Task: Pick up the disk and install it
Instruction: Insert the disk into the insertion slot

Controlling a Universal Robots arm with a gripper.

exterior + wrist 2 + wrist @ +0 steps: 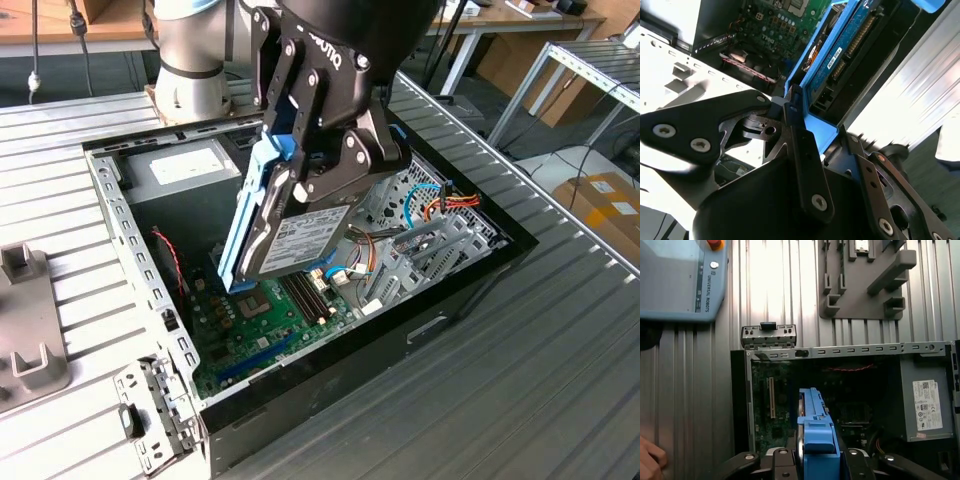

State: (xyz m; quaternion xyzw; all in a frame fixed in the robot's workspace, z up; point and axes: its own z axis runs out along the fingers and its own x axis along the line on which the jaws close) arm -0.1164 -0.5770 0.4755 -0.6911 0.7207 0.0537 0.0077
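Note:
The disk (pixel 300 235), a grey metal drive with a white label and light-blue rails, hangs tilted and edge-down above the open computer case (pixel 150 270). My gripper (pixel 305 165) is shut on the disk, its black fingers clamping the top end. In the second wrist view the disk (pixel 840 50) shows its circuit-board side and blue rail, with a black finger (pixel 802 145) pressed on the carrier. The first wrist view looks along the blue rail of the disk (pixel 815 425) down over the green motherboard (pixel 770 405).
The case holds a grey power-supply box (pixel 185 165), a motherboard (pixel 260 320), coloured cables (pixel 440 205) and a metal drive cage (pixel 430 250). A grey fixture plate (pixel 860 280) and a detached metal bracket (pixel 769 336) lie on the ribbed table. A hand (pixel 650 460) shows at a corner.

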